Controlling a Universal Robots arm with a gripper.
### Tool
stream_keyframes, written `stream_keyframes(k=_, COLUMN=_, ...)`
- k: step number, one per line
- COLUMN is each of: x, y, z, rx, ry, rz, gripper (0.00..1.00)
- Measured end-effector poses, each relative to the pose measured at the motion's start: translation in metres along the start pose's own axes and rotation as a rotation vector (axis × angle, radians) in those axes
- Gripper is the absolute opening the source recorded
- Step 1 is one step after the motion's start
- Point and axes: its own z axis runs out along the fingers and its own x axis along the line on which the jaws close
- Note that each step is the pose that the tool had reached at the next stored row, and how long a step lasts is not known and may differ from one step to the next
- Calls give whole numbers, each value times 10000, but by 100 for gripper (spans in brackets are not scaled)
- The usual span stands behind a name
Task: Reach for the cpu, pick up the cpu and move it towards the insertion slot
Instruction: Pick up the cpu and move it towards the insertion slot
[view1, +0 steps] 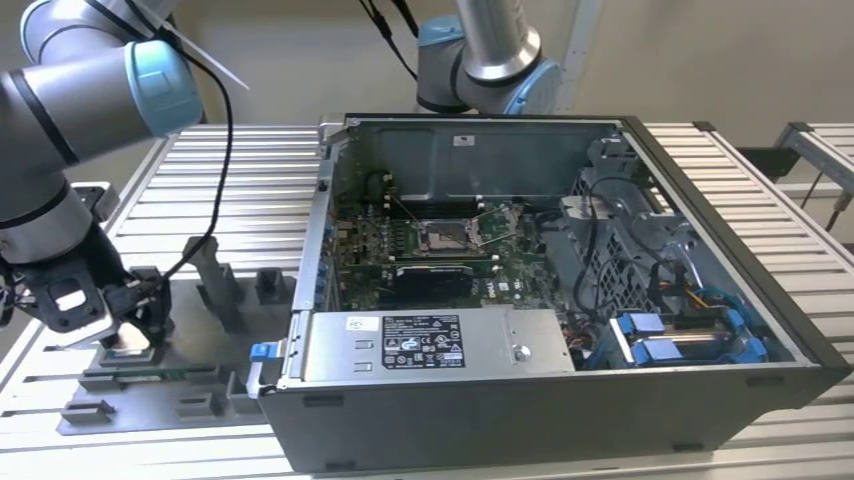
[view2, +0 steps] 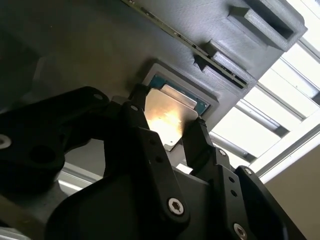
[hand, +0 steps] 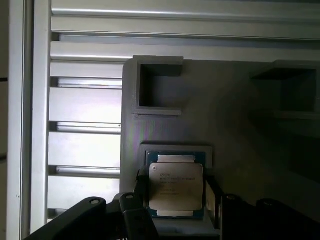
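On grey fixture (hand: 240, 125), cpu (hand: 176, 186) beneath end effector (view2: 167, 112), print unreadable

The cpu (hand: 175, 186) sits in a fixture (view1: 174, 400), at the exterior view's left of the case (view1: 534, 400) holding the slot (view1: 443, 237).

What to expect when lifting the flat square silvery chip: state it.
Probably rigid: the square silvery-topped cpu lies flat. Likely slippery, given its glossy lid. Its thin edges, seated in the grey fixture, may offer little grip.
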Motion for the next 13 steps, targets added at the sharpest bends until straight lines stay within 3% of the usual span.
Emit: stream_keyframes(k=13, x=0, y=5, z=-125, rx=1, ry=1, rz=0, gripper=0)
